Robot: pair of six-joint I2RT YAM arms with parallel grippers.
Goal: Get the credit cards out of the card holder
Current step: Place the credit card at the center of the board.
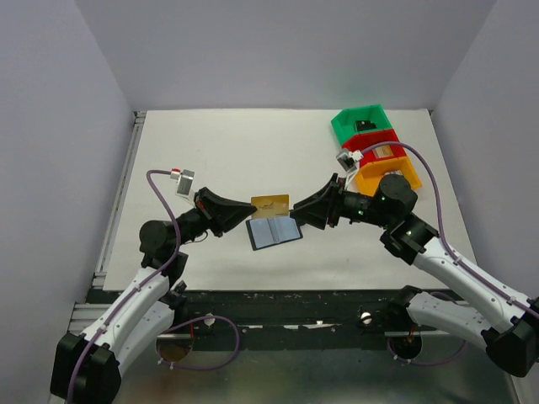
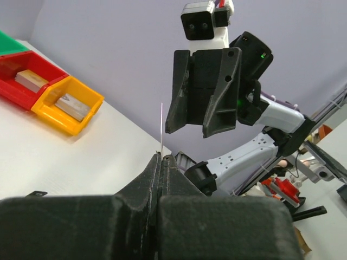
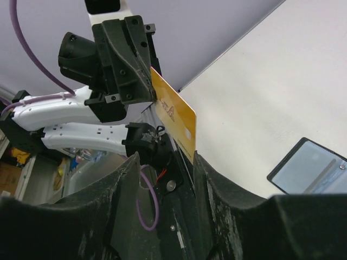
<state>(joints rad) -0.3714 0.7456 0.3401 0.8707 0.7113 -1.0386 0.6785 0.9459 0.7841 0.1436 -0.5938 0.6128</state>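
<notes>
The left gripper [image 1: 247, 208] is clamping one end of the gold-orange credit card [image 1: 270, 203] in mid-air. The right gripper [image 1: 296, 211] is straddling the far end with its jaws apart, which looks like a handover lining up. The card is showing thin, flat and glossy above the card holder [image 1: 274, 232], which is lying open on the table [image 1: 210, 151].

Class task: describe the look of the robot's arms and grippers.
The left arm and right arm have white shells with black joints; a purple cable loops along each. The left gripper and right gripper are black angular wedges, each with a white camera.
</notes>
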